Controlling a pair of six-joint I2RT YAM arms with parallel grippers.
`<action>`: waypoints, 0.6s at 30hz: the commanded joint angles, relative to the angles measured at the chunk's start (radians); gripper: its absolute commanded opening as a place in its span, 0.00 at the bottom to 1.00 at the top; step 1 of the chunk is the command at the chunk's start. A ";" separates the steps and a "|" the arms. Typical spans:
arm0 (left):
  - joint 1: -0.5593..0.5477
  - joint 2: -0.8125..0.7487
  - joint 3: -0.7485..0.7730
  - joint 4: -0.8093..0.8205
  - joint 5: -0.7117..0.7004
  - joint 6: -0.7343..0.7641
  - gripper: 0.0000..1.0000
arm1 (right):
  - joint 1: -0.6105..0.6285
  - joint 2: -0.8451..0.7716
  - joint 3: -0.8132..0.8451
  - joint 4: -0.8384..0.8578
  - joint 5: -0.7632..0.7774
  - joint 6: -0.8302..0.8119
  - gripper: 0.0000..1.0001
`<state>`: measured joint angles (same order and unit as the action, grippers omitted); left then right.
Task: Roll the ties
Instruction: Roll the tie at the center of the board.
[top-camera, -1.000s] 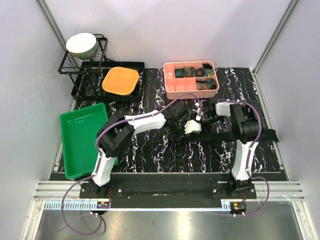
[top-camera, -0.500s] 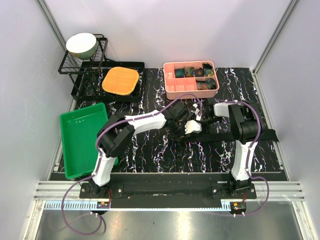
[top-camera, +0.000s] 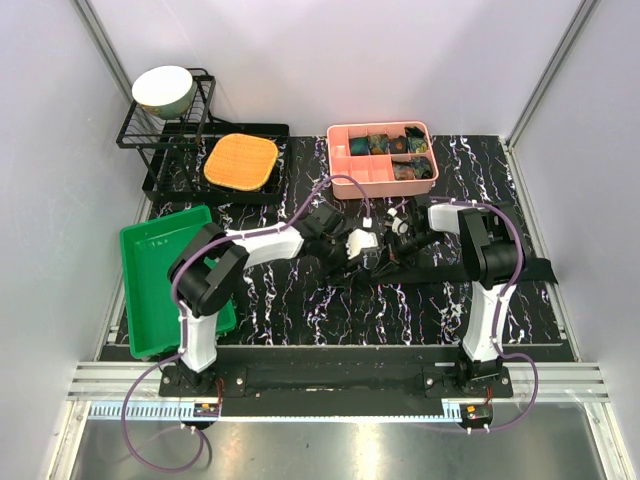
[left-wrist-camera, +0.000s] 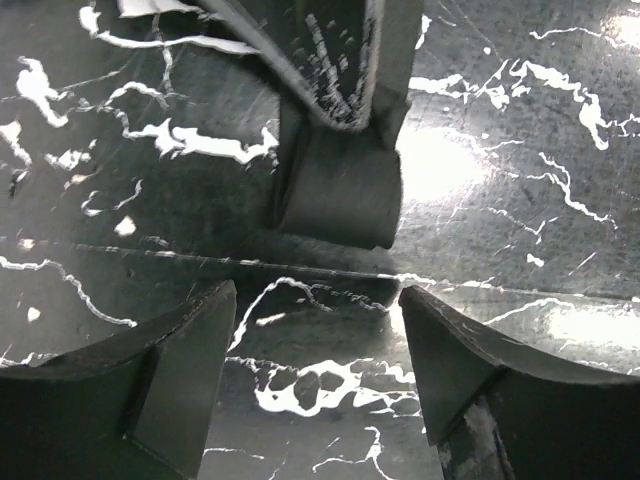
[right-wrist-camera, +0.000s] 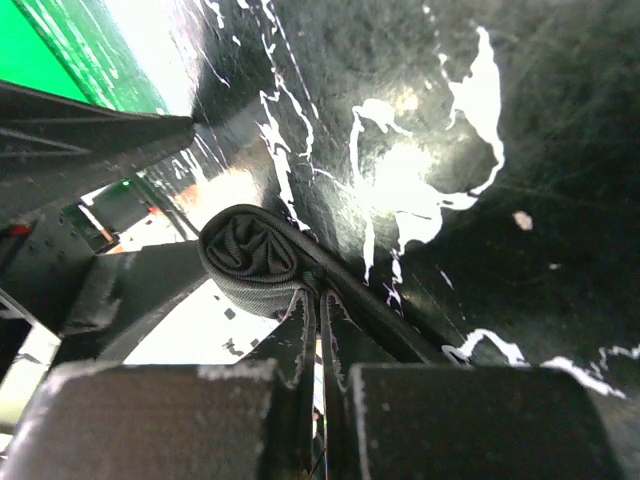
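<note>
A black tie (top-camera: 480, 270) lies in a long strip across the marbled table towards the right edge. Its left end is wound into a small roll (right-wrist-camera: 255, 255). My right gripper (right-wrist-camera: 320, 300) is shut on the tie right at the roll, with the fabric pinched between its fingertips; it sits mid-table in the top view (top-camera: 395, 243). The roll also shows in the left wrist view (left-wrist-camera: 340, 190), hanging under the right finger. My left gripper (left-wrist-camera: 318, 330) is open and empty, a short way from the roll, just left of it in the top view (top-camera: 368, 252).
A pink divided tray (top-camera: 345, 178) at the back holds several rolled ties. A green tray (top-camera: 160, 275) stands at the left. A black dish rack (top-camera: 165, 135) with a bowl (top-camera: 163, 90) and an orange pad (top-camera: 241, 161) are at the back left.
My left gripper has drawn back to the left, away from the roll, and its elbow has swung left. The right gripper still holds the tie in the same place.
</note>
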<state>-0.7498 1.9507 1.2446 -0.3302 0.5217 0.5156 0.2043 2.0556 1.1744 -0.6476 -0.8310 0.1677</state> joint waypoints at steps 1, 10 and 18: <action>0.007 -0.021 -0.065 0.150 0.090 -0.037 0.74 | 0.014 -0.011 -0.001 0.028 0.259 -0.066 0.00; 0.006 0.060 -0.001 0.184 0.119 -0.011 0.69 | 0.024 -0.015 0.001 0.017 0.388 -0.066 0.00; -0.013 0.063 -0.007 0.164 0.133 0.044 0.66 | 0.038 -0.026 0.005 0.016 0.448 -0.039 0.00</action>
<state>-0.7460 1.9903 1.2263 -0.1623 0.6186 0.5289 0.2325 2.0071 1.1896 -0.6807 -0.6849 0.1646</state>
